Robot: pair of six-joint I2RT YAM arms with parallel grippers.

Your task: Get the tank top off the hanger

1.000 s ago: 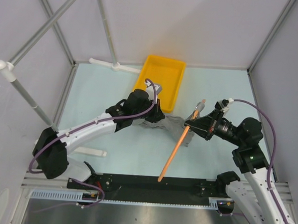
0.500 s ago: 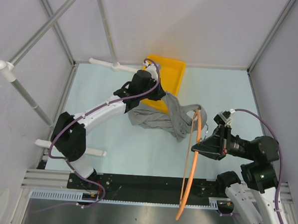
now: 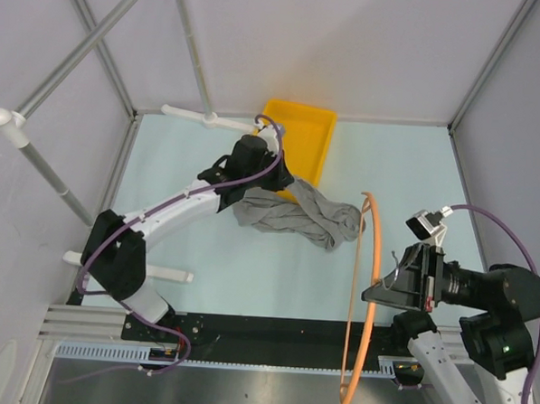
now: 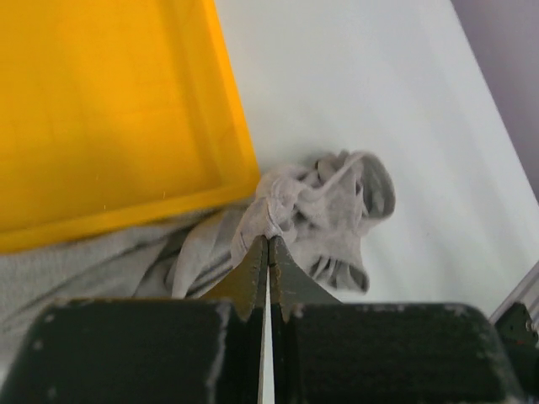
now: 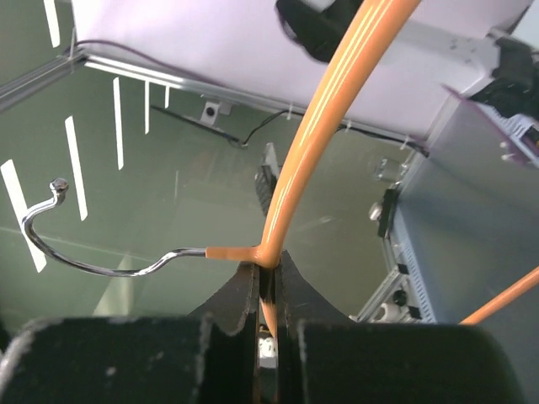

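**Both jaws clamped: one on cloth, one on plastic**

Jaws first: the left gripper (image 4: pixel 268 241) is pinched tight on a bunched fold of the tank top (image 3: pixel 296 217), fingers pressed together with grey fabric gathered at their tips. The right gripper (image 5: pixel 271 271) is clenched on the hanger (image 3: pixel 356 297), right at the neck where the silver hook (image 5: pixel 93 252) meets the orange arms.

And look at the split. The tank top lies crumpled on the table (image 3: pixel 417 164), one end tucked against the near corner of the yellow tray (image 3: pixel 297 108), the other end just beside the hanger's far tip. The hanger itself is held up on the right side, running back toward the arm bases. No fabric shows on it from the right wrist view, so by my reading the shirt is off, or as good as.

Handling? That shirt is soft, light and floppy — it will sag and drag wherever it is pinched, and a bunched fold like this one is a fair hold (a strap would be thin and could slip). The hanger is thin and springy; the neck is the stiffest place to grip.

In the way: the tray's wall right against the cloth, and the grey rack poles (image 3: pixel 79 47) off to the left, well apart from the action.
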